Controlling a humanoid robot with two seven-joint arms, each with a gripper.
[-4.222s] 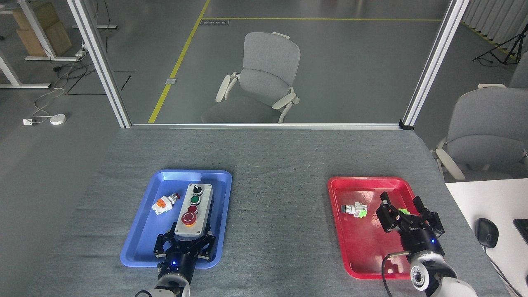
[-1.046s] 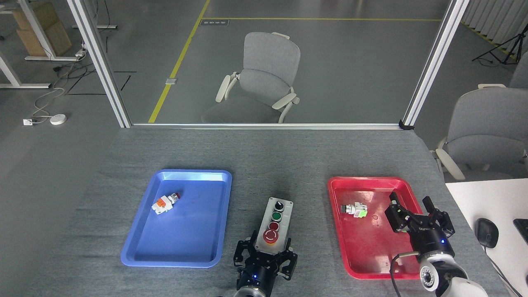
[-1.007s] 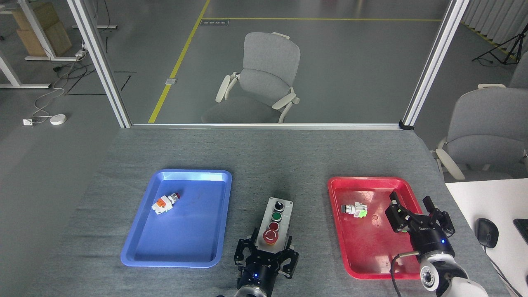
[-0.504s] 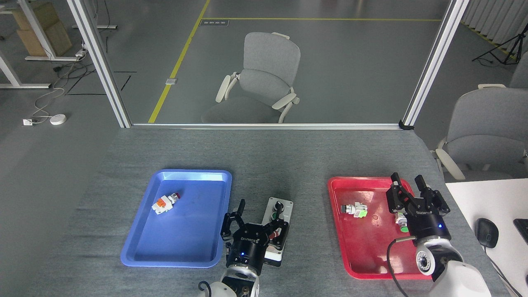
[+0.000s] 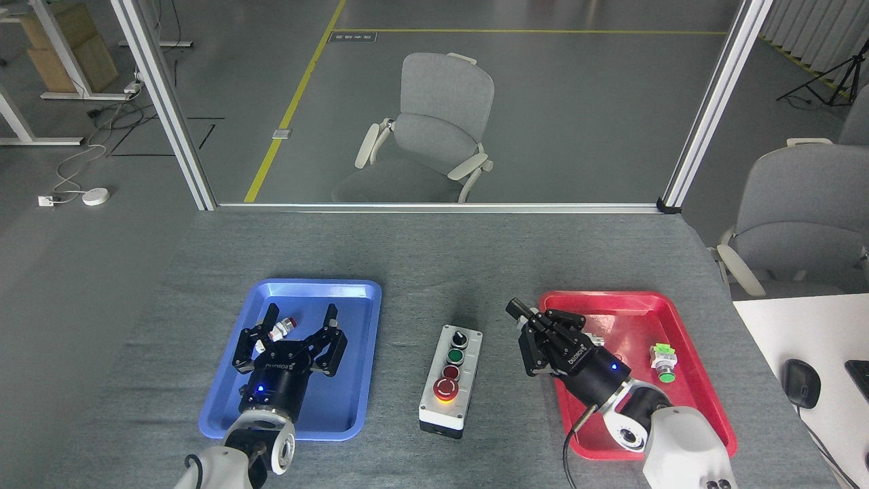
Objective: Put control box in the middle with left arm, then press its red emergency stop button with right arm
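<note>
Since half a second ago the left gripper [image 5: 301,319] has pulled off the control box [image 5: 451,381] and now hangs over the blue tray [image 5: 353,407], fingers spread wide and empty, while the right gripper [image 5: 536,324] has swung from the red tray [image 5: 706,401] toward the centre. Nearest on the bare grey cloth [image 5: 434,265] between the trays, the box lies free, well apart from the left gripper. Its light grey face sits on a black base, long axis running away from the robot. At its near end is the red emergency stop button [image 5: 445,389], a mushroom head on a yellow ring; beyond it come a smaller dark-red button, a green button and a black knob. The right gripper hovers just right of the box's far end, not touching; its fingers look drawn close together, empty. A small orange-white switch [image 5: 280,329] shows between the left fingers, in the blue tray.
</note>
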